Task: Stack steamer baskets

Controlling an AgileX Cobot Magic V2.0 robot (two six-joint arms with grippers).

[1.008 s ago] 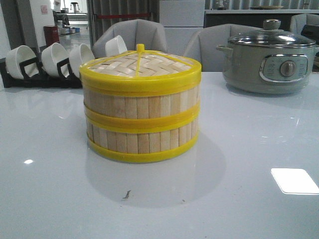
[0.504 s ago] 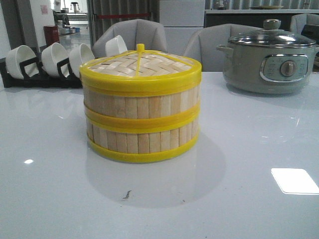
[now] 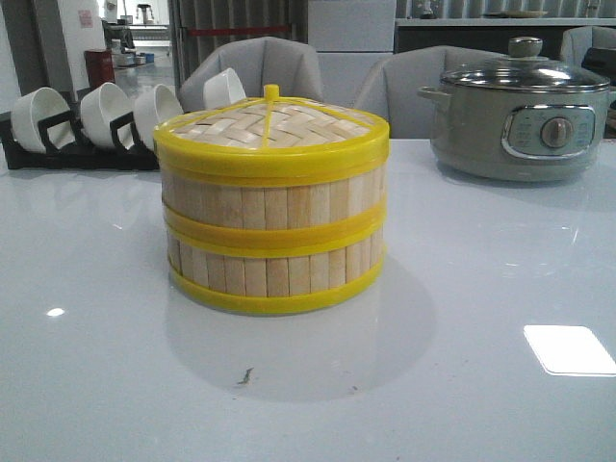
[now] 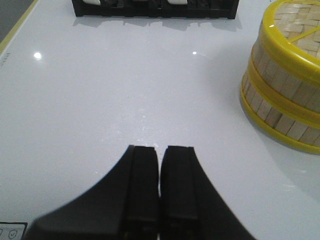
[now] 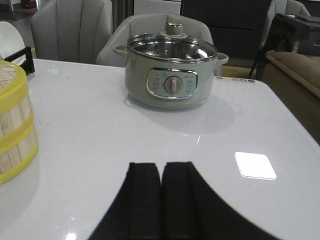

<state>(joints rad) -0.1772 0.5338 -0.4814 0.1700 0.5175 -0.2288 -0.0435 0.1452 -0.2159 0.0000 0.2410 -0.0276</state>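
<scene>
Nothing has moved since the earlier front frames: your steamer baskets [image 3: 272,217] sit stacked mid-table under the lid [image 3: 270,127], so the task looks finished. From the left wrist, your left gripper [image 4: 159,165] is closed on nothing, well apart from the stack. From the right wrist, the right gripper [image 5: 161,180] is likewise closed and empty, facing the electric pot [image 5: 171,77].
</scene>
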